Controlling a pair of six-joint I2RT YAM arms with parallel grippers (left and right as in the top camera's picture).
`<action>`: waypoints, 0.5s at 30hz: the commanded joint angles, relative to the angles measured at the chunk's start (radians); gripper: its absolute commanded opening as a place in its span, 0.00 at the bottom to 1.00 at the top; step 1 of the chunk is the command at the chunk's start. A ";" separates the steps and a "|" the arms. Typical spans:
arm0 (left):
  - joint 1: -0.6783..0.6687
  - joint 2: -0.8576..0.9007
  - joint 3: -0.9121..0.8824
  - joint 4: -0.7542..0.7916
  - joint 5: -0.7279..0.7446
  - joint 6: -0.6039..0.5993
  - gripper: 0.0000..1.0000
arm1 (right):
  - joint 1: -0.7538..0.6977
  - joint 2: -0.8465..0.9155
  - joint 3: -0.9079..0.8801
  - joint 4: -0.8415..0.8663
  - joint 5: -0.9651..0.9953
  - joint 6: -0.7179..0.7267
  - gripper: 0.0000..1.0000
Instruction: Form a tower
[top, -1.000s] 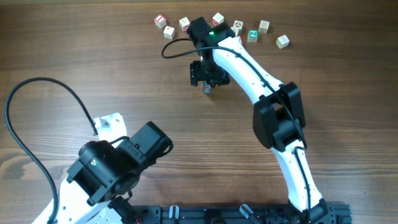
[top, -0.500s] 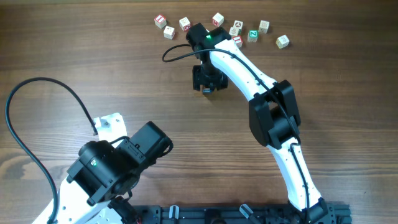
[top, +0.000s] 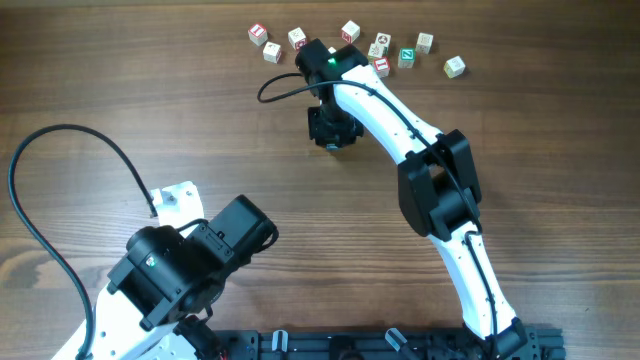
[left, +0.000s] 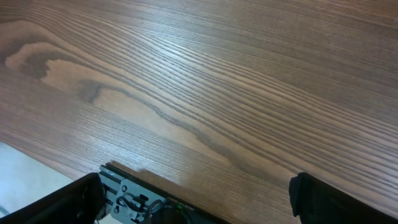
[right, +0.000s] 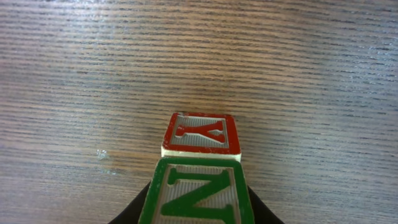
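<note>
No finished tower shows yet. Its makings are the green N cube (right: 196, 193) and the red Y cube (right: 202, 132), both under the right gripper (top: 332, 128), a little toward 12 o'clock from the middle of the table (top: 150, 80).

In the right wrist view the Y cube lies at 12 o'clock from the N cube. The N cube's far edge meets the Y cube's near edge, so the pair lines up from 6 to 12. Whether the N cube sits beside the Y cube or higher than it, I cannot tell.

The right claw is narrow, with dark fingers flanking the N cube at 3 and 9 o'clock. A firm pinch cannot be confirmed from here. The Y cube stands clear beyond the fingers.

The loose cubes (top: 455, 67) lie in a row further toward 12 o'clock. The left gripper (left: 199, 196) is parked at 7 o'clock, wide and holding nothing, so the right arm is much nearer.
</note>
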 joint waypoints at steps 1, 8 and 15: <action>0.001 -0.005 0.000 -0.001 -0.007 -0.020 1.00 | 0.006 0.023 0.014 -0.004 0.008 0.018 0.25; 0.001 -0.005 0.000 -0.001 -0.007 -0.020 1.00 | 0.006 0.022 0.015 -0.002 0.009 0.024 0.36; 0.001 -0.005 0.000 -0.001 -0.007 -0.020 1.00 | 0.006 0.022 0.015 -0.002 0.012 0.024 0.62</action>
